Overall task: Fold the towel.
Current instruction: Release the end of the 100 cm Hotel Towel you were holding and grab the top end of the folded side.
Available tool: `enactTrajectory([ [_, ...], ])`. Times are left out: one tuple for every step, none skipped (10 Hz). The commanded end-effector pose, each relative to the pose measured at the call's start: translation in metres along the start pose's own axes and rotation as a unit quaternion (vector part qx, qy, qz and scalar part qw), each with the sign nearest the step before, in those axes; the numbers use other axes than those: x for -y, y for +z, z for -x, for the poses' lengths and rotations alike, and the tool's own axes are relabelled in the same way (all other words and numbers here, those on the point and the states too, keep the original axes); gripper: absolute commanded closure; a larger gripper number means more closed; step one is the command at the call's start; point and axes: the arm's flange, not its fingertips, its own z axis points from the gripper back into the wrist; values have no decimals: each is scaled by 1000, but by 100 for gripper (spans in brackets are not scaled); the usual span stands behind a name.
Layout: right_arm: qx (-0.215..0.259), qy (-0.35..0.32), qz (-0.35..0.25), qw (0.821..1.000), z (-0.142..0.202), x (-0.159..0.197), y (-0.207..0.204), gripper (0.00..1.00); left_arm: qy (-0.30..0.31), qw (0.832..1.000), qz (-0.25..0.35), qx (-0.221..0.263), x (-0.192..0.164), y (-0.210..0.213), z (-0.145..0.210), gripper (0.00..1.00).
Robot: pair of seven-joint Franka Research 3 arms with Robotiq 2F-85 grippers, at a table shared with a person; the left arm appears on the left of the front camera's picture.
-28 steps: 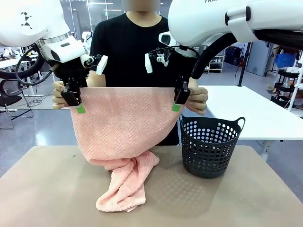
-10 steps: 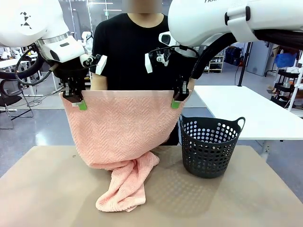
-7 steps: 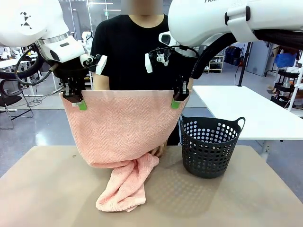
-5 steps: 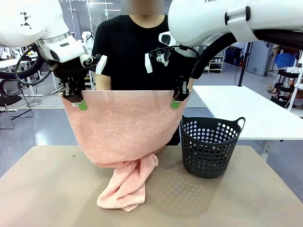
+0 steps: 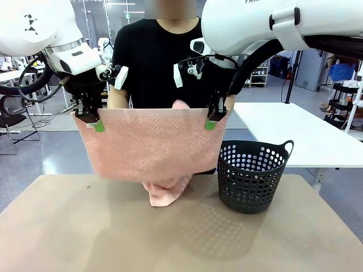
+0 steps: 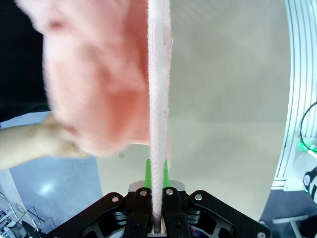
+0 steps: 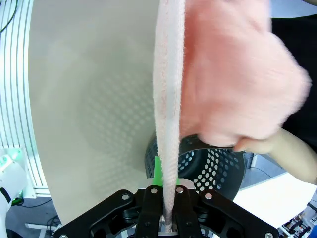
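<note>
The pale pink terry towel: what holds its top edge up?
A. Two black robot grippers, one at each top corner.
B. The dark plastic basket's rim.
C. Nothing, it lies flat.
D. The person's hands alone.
A: the left gripper and the right gripper each pinch a top corner of the pale pink terry towel, stretched between them.

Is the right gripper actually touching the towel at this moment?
Touching. The right wrist view shows the edge of the towel running down into the right gripper, pinched between its closed jaws.
</note>
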Motion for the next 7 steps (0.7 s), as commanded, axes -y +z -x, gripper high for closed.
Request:
enactTrajectory([
  [0,1,0,1000,1,0,0,100,0,1000,0,-1,0,0,0,100],
  [0,1,0,1000,1,0,0,100,0,1000,0,-1,0,0,0,100],
  [0,1,0,1000,1,0,0,100,0,1000,0,-1,0,0,0,100],
  [0,1,0,1000,1,0,0,100,0,1000,0,-1,0,0,0,100],
  [0,1,0,1000,1,0,0,100,0,1000,0,-1,0,0,0,100],
  [0,1,0,1000,1,0,0,100,0,1000,0,-1,0,0,0,100],
  [0,1,0,1000,1,0,0,100,0,1000,0,-1,0,0,0,100],
])
